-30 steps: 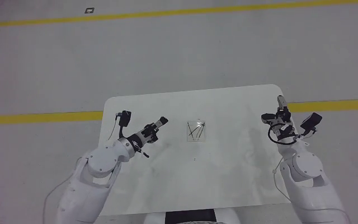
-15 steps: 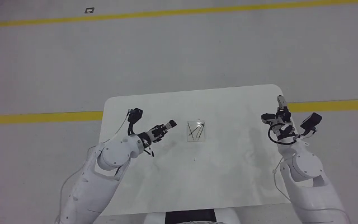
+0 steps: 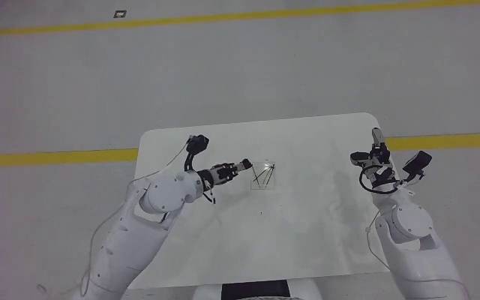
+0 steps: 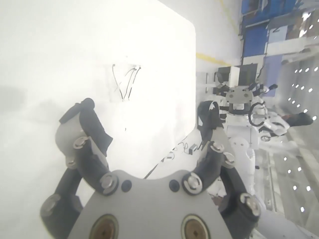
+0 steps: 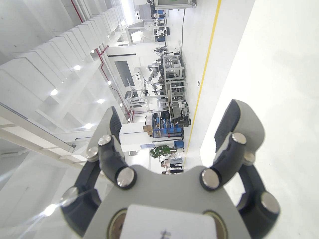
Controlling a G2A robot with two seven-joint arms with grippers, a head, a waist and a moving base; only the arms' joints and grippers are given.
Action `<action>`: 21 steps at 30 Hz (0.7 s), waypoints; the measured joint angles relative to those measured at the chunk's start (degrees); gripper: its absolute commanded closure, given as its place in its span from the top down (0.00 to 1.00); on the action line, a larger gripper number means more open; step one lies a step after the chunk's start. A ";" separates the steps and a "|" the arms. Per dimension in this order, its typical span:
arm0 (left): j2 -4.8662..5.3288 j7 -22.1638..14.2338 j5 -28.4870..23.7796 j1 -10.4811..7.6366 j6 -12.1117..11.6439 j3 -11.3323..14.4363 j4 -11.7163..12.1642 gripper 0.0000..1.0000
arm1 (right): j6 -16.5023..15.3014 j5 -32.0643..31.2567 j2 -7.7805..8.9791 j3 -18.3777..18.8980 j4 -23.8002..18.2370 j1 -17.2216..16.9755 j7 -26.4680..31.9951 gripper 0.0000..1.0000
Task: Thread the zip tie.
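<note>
Several thin black zip ties point(image 3: 262, 175) lie crossed in a small clear tray point(image 3: 255, 184) near the middle of the white table point(image 3: 300, 225). They appear in the left wrist view as dark strands point(image 4: 124, 82). My left gripper point(image 3: 245, 164) hovers just left of the tray, pointing at it, open and holding nothing point(image 4: 147, 106). My right gripper point(image 3: 376, 137) stands at the table's right edge, raised and pointing away from the table, open and holding nothing point(image 5: 174, 118).
The table's rounded far corner point(image 4: 192, 27) and right edge lie beyond the tray. Yellow floor lines point(image 3: 67, 157) run past the table. The other arm point(image 4: 239, 105) shows beyond the table edge in the left wrist view.
My left arm has swung right across the table, bringing its gripper from well left of the tray to right beside it. The right arm has kept still.
</note>
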 measured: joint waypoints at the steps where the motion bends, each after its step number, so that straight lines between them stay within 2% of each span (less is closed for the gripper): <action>1: -0.32 -0.47 0.80 -1.66 -0.01 1.71 0.87 1.00 | 0.00 0.00 0.00 0.00 0.00 0.00 0.00 1.00; 3: -0.93 -0.65 1.95 -4.05 -0.02 4.40 2.60 1.00 | 0.00 0.00 0.00 0.00 0.00 0.00 0.00 1.00; 7: -2.80 -1.12 4.32 -9.40 -0.02 10.22 8.54 1.00 | 0.00 0.00 0.00 0.00 0.00 0.00 0.00 1.00; 8: -3.04 -1.30 4.54 -10.12 -0.02 10.84 9.34 1.00 | 0.00 0.00 0.00 0.00 0.00 0.00 0.00 1.00; 21: -3.08 -1.36 4.56 -10.19 -0.02 10.96 9.53 1.00 | 0.00 0.00 0.00 0.00 0.00 0.00 0.00 1.00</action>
